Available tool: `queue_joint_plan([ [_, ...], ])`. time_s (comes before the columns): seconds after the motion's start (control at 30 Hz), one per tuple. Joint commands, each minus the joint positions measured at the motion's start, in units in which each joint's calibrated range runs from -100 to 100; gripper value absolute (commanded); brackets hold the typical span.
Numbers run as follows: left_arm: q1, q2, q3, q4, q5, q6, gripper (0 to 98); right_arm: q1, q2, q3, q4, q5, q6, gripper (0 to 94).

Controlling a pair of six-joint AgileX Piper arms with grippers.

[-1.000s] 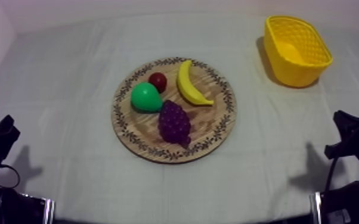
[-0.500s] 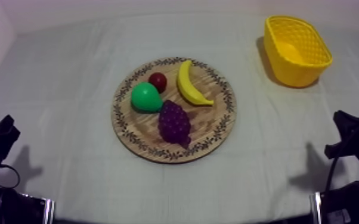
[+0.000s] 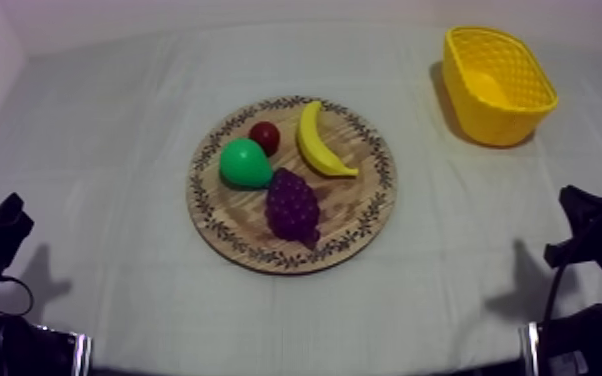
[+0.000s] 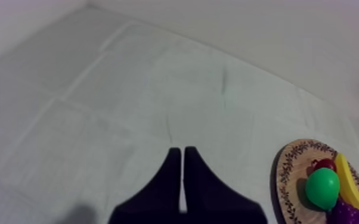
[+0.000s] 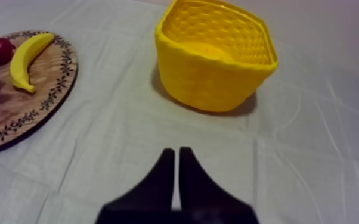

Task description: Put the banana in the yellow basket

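Observation:
The yellow banana (image 3: 317, 140) lies on the far right part of the round wooden board (image 3: 360, 195) at the table's middle. The yellow basket (image 3: 497, 85) stands at the far right and holds nothing that I can see. My left gripper (image 4: 183, 152) rests shut on nothing over bare cloth, well to the left of the board (image 4: 289, 173). My right gripper (image 5: 174, 152) is also shut on nothing, over the cloth in front of the basket (image 5: 214, 56), with the banana (image 5: 27, 59) off to its left.
A green pear (image 3: 244, 164), a small red fruit (image 3: 264, 136) and purple grapes (image 3: 293, 206) share the board beside the banana. Both arms (image 3: 0, 240) (image 3: 590, 225) sit low at the near corners. Bare cloth lies between board and basket.

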Motion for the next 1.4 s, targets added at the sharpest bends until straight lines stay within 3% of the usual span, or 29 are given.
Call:
queue_joint_plan([
  [0.0, 0.0, 0.0, 0.0, 0.03, 0.0, 0.0, 0.1, -0.1, 0.1, 0.0, -0.1, 0.0, 0.2, 0.4],
  [0.3, 0.0, 0.0, 0.0, 0.03, 0.0, 0.0, 0.1, -1.6, 7.3, -4.5, 0.8, -3.6, 0.6, 0.3],
  [0.73, 0.0, 0.0, 0.0, 0.03, 0.0, 0.0, 0.1, -7.1, 27.5, -28.4, -0.2, -1.2, 2.0, 0.3],
  [0.93, 0.0, 0.0, 0.0, 0.03, 0.0, 0.0, 0.1, -13.5, 39.0, -40.2, 3.5, 0.7, -2.0, 0.3],
  [1.1, 0.0, 0.0, 0.0, 0.03, 0.0, 0.0, 0.1, -19.8, 47.4, -49.0, 7.9, 5.4, -6.4, 0.3],
  [1.37, 0.0, 0.0, 0.0, 0.03, 0.0, 0.0, 0.1, -27.1, 56.3, -61.0, 12.2, 13.1, -11.1, 0.3],
])
